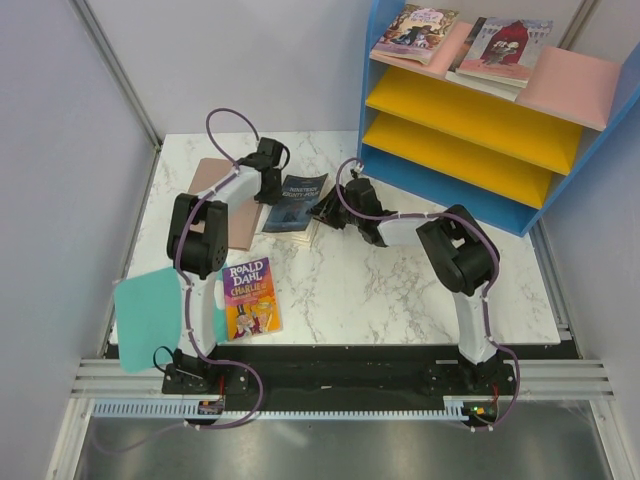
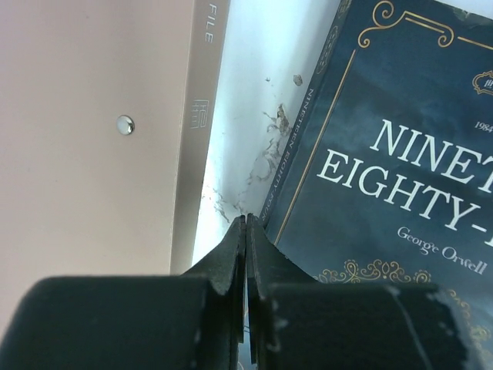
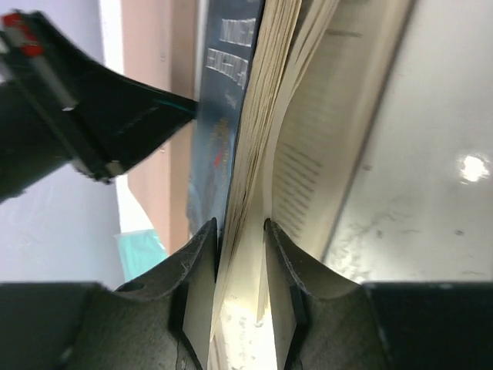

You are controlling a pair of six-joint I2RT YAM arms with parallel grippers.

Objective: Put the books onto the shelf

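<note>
Nineteen Eighty-Four (image 1: 298,195) lies near the shelf's (image 1: 450,193) lower left corner, the right gripper (image 3: 240,231) pinching only part of its pages, the left gripper (image 2: 246,223) closed on nothing; loose leaves may fan open, letting it slip

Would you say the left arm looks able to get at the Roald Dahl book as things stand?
Probably yes: the Roald Dahl book lies uncovered beside that arm's base, and the left hand is shut and empty, though it would have to fold back.

The dark blue book (image 2: 385,177) reads "George Orwell", the pink board (image 2: 92,154) "FILE", the yellow book (image 1: 252,297) "ROALD DAHL".
</note>
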